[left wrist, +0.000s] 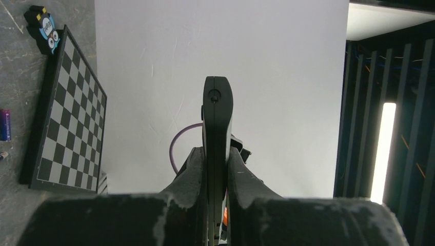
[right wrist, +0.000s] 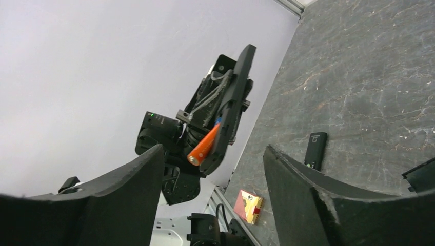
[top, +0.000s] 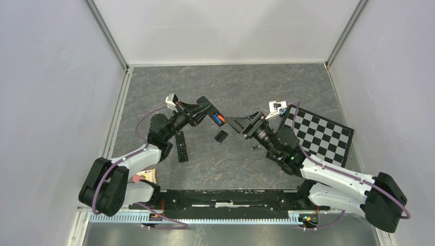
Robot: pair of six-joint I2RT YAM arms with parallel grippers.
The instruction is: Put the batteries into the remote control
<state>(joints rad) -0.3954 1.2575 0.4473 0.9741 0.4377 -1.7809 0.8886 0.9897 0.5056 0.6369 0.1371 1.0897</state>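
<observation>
left gripper [left wrist: 216,156]: clamped tight on the remote control [left wrist: 216,107], which shows edge-on at frame centre in my left wrist view, lifted off the table [top: 231,87]. i judge the remote light, stiff, smooth plastic; hold it by the broad faces, clear of the open bay.

orange battery [right wrist: 203,146]: in that bay, centre of my right wrist view, near end apparently raised. blue battery [top: 216,117]: beside it. cells should be light, hard, round and slippery; pinch across mid-barrel.

right gripper [right wrist: 213,154]: jaws wide, nothing between them, facing the bay.

dark battery [top: 254,148]: on the table, right of centre in the top view.

not visible: bay contacts, polarity marks, how the blue cell sits. battery cover [right wrist: 423,175]: cut off at the right edge of my right wrist view.
</observation>
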